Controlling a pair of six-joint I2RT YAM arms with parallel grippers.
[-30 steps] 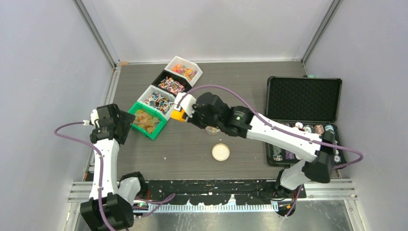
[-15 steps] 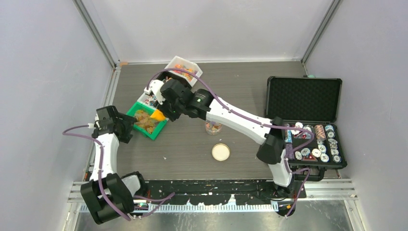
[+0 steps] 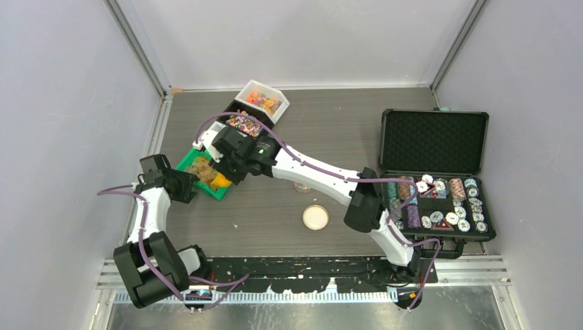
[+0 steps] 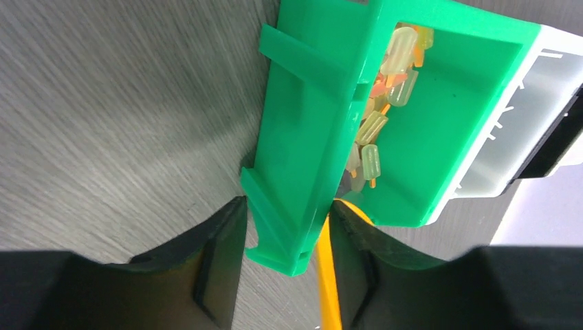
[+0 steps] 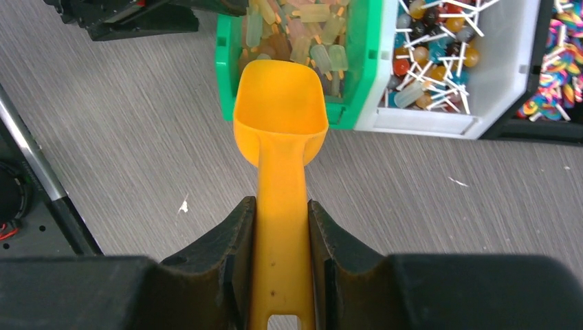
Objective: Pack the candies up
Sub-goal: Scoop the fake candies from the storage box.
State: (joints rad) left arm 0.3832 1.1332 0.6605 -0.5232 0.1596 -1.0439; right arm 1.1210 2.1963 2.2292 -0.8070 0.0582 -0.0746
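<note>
Candies [image 5: 320,51], pale gummy pieces, sit in the green bin [image 5: 225,69], last in a bin row near the table's [image 3: 344,117] left edge, with a white bin [image 5: 426,122] touching its side. Right gripper [image 5: 280,206] clamps the orange scoop [image 5: 280,117] by the handle, its empty bowl at the green bin's rim. Left gripper [image 4: 285,206] fingers straddle that bin's wall, can't tell if pinching. Right arm [image 3: 316,175] crosses mid-table over a jar [image 3: 302,186]. Round lid [image 3: 315,217] just in front. Black case [image 3: 433,141] well apart, at the right edge.

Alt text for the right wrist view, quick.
The right hand grips an orange scoop by its handle, the empty bowl at the near edge of a green bin of gummy candies. A white bin of lollipops sits beside it.
</note>
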